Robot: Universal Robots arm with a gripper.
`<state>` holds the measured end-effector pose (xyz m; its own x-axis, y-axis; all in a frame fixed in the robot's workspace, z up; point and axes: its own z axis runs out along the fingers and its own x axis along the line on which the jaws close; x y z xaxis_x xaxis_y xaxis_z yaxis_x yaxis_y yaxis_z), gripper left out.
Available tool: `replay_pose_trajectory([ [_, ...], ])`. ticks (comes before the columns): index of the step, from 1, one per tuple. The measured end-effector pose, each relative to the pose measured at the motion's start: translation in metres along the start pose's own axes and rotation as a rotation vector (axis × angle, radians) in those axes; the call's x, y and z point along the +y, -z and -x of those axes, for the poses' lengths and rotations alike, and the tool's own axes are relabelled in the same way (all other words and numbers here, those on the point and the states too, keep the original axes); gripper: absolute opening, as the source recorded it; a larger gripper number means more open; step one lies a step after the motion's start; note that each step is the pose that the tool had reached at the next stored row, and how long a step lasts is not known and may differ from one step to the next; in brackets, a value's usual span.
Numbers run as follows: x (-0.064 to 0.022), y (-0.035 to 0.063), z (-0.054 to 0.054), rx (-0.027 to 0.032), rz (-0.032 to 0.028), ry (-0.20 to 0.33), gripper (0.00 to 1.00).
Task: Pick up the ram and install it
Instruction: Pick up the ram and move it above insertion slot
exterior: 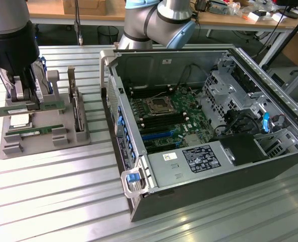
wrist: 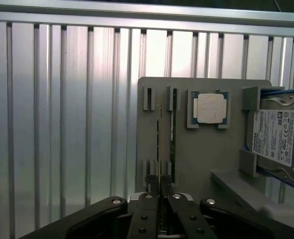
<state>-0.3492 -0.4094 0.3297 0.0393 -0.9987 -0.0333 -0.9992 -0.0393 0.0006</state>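
Firstly, in the exterior view, we see the black gripper [exterior: 25,101] at the exterior view's left, hanging over a grey tray [exterior: 38,143] on a ribbed metal table [exterior: 63,201]. Its fingers are clenched on the ram stick [exterior: 48,106], a long thin green board held level above the tray. The ram stick has left its slot. A second memory stick [exterior: 35,132] sits in the tray's farther slot, with a square processor chip [exterior: 18,121] between the two. At the exterior view's right, well apart from the tray, lies an open computer case [exterior: 189,196] with its green motherboard [exterior: 164,116] exposed.

Next, in the wrist view, we look past the gripper [wrist: 159,191] onto the tray [wrist: 206,154]. The two fingers press together on the ram stick [wrist: 157,139], seen edge-on as a thin line. The second memory stick [wrist: 172,124] runs just beside it. Near them rest the processor chip [wrist: 210,108] and a hard drive [wrist: 275,137] with a white label.
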Motion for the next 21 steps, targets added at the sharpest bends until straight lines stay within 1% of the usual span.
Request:
replay_pose_trajectory([
  [21, -0.0001, 0.0200, 0.001, -0.0052, -0.0002, 0.000, 0.13],
])
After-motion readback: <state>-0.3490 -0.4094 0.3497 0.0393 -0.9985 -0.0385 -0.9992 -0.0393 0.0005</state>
